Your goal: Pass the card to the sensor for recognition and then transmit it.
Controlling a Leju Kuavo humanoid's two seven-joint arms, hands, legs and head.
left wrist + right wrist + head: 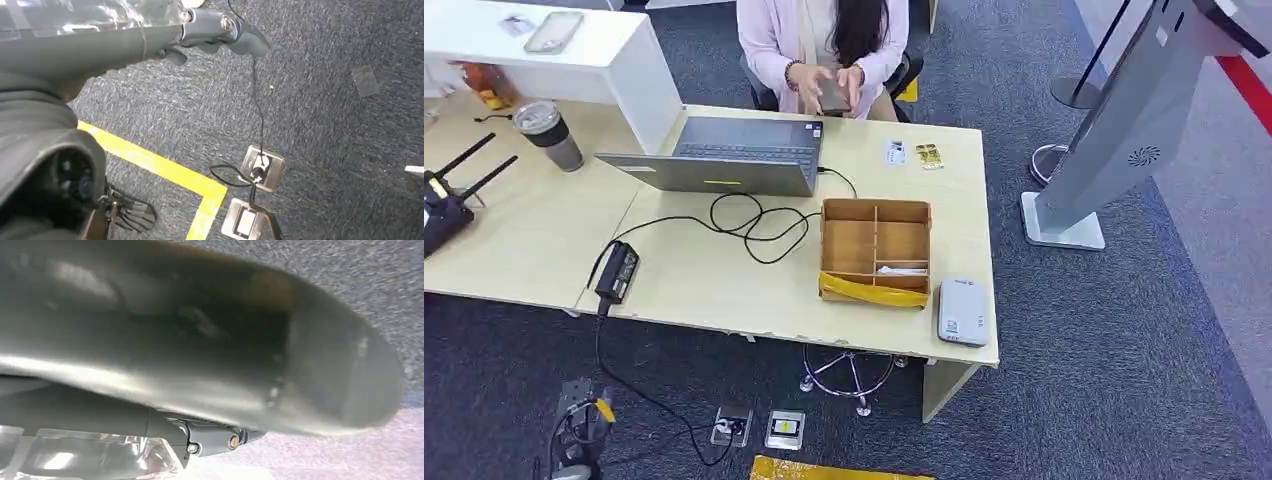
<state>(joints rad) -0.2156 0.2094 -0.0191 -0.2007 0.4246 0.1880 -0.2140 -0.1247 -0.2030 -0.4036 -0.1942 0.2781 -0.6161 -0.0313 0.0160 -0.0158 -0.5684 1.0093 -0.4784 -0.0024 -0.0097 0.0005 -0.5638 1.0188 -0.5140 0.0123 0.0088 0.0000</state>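
card: a pale card point(902, 270) lies flat in a narrow near compartment of the wooden box point(848, 247), at about 5 o'clock from the box's centre. Probably it is stored there so that a hand can lift it from above.
sensor: the grey-white sensor point(962, 311) sits on the tabletop point(704, 290) just beside the box, at 4 o'clock from it, near the front right corner. I judge it is put there to keep the carry from the box short.
other cards: two small cards point(895, 152) point(929, 156) lie at 12 o'clock from the box, near the far edge.
person: a seated person point(824, 40) at the far side holds a phone point(834, 97), probably where the card is to be passed on.
clutter: a laptop point(724, 155) and its looped cable point(749, 225) lie at 10 o'clock from the box, the cable running up to it.
left hand: the left hand point(220, 32) hangs over the carpet; whether its fingers are apart or together I cannot tell.
right hand: the right hand point(310, 365) is a dark blur close to the lens; its fingers cannot be made out.
views: the head view gives the tabletop layout; the left wrist view adds floor sockets point(261, 167) and yellow tape point(165, 172).
stage: judged not yet begun.
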